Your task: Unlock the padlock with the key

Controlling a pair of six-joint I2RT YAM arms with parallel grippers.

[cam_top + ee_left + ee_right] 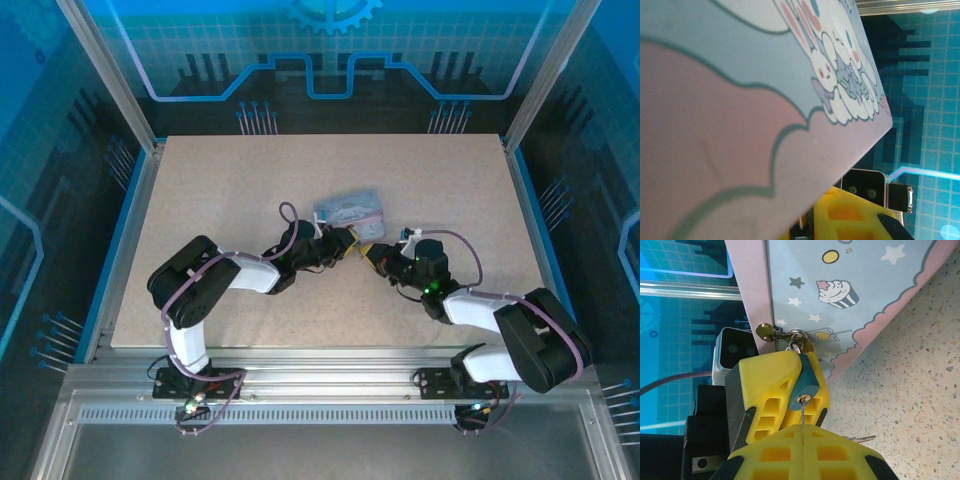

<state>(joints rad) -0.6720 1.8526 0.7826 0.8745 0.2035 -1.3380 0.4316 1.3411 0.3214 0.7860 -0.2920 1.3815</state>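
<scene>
There is one pale blue cartoon-printed tin (349, 209), one padlock (805, 381), one key (803, 416) and two end effectors. A small silvery piece (862, 438) pokes out right of the lower yellow fingers; I cannot tell what it is.

In the right wrist view the padlock sits at frame centre. Its long axis runs nearly up and down, leaning a little to the left at the top. Its thin shackle (797, 342) is at the upper end, hooked through the tin's brass hasp (767, 332). Its keyhole face points down the frame. The key is a thin sliver standing upright in line with the keyhole, its tip at the hole.

The right end effector (803, 429) is clenched on the key, yellow pads pressed together. The left end effector (338, 243) looks clenched on the padlock's body, with yellow fingers (767, 385) on either side of it.

The tin is just above the middle of the bench (250, 180), closed, so its contents are hidden.
</scene>
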